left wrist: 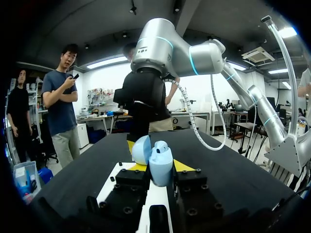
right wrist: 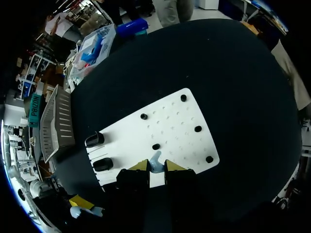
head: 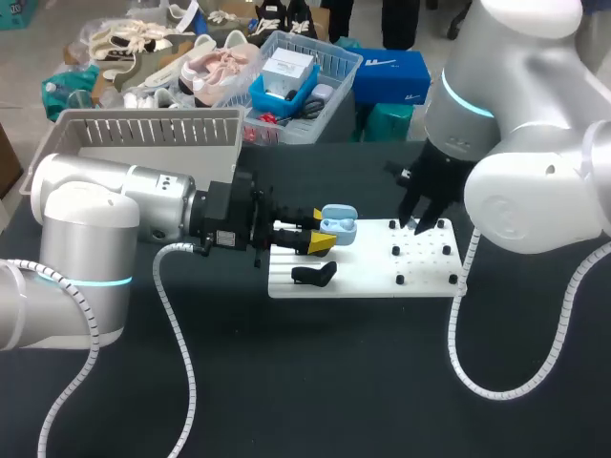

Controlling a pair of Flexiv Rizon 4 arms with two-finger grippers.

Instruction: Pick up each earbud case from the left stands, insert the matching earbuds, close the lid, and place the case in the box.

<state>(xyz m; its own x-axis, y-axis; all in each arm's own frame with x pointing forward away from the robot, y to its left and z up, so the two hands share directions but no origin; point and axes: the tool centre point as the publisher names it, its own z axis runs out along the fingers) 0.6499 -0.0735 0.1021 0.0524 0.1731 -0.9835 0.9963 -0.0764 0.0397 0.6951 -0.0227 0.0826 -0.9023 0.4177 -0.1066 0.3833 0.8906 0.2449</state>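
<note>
At the left rear of the table [head: 286,382] stands the grey box [head: 143,129], where the case must go at the end. Next to it, my left end effector [head: 323,239] is closed on the pale blue earbud case [head: 339,227] and holds its lower body from two sides, above the left edge of the white board [head: 372,272]. The lid [head: 340,212] stands open. A black stand [head: 313,275] lies just below it on the board.

I judge the case to be light, hard and smooth, so it can slip or turn. The flat sides of the body are the right place to hold it, never the lid.

At the right, my right end effector [right wrist: 156,167] is nearly closed, with a small blue earbud [right wrist: 155,161] pinched between the yellow tips. It is tiny and rounded, so I expect it to twist easily.
</note>
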